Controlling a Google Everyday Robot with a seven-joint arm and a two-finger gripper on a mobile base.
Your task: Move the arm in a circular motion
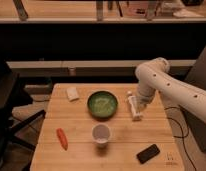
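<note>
My arm [168, 87] reaches in from the right of the green bowl [102, 104]. Its hand [140, 104] is closed on nothing that I can see, well above a small white bottle [132, 112]. I judge the circling sweep is in hand, and the next arc needs to clear the bottle and the bowl.

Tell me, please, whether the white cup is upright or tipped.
Upright: the cup shows its round mouth. The shut tool hangs above the bottle.

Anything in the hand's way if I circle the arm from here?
Likely no. The arm holds the hand well above the table's right side, over the white bottle, with the green bowl just left of it. A low circle would probably hit both.
</note>
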